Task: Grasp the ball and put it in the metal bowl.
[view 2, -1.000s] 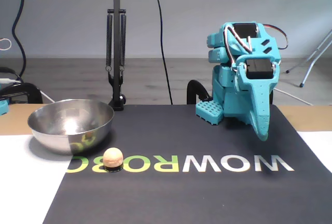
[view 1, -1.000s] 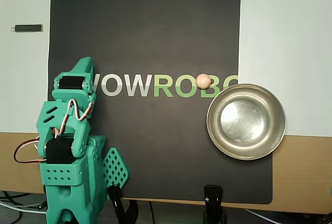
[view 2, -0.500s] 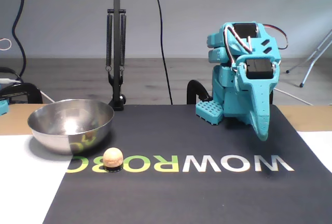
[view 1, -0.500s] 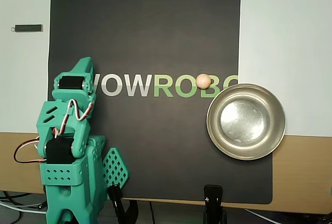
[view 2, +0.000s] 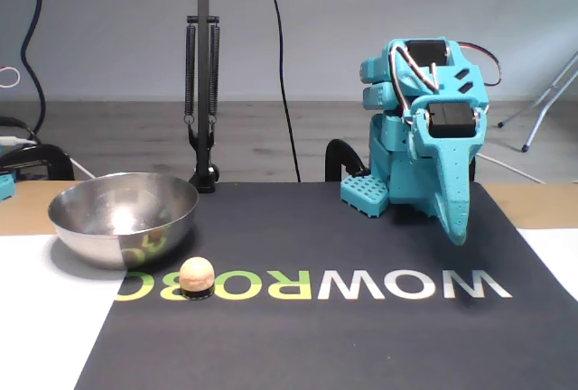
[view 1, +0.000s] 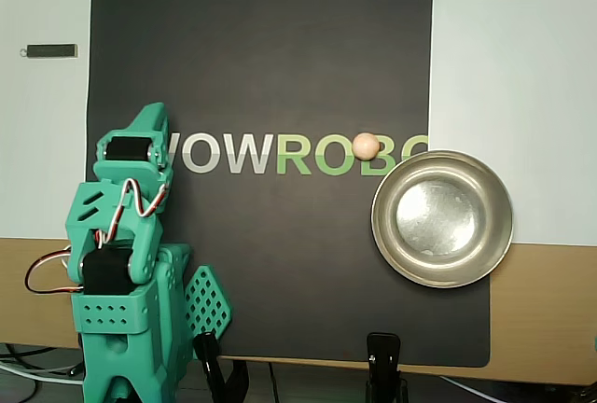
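— Black mat (view 1: 280,58) with printed letters covered the table; where was the ball (view 1: 366,145)?

— On the green letters, just beside the bowl's (view 1: 442,219) rim, not in it.

— How best to take it?

— Reach across from above, straddle it, pinch gently so it wouldn't roll.

— And the arm (view 2: 424,137)?

— Folded at its base, well apart, gripper (view 2: 458,227) tilted well off straight down, seemingly closed, empty.

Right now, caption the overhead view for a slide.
Folded teal arm at rest; peach-orange ball sits on the lettered mat beside the empty metal bowl.
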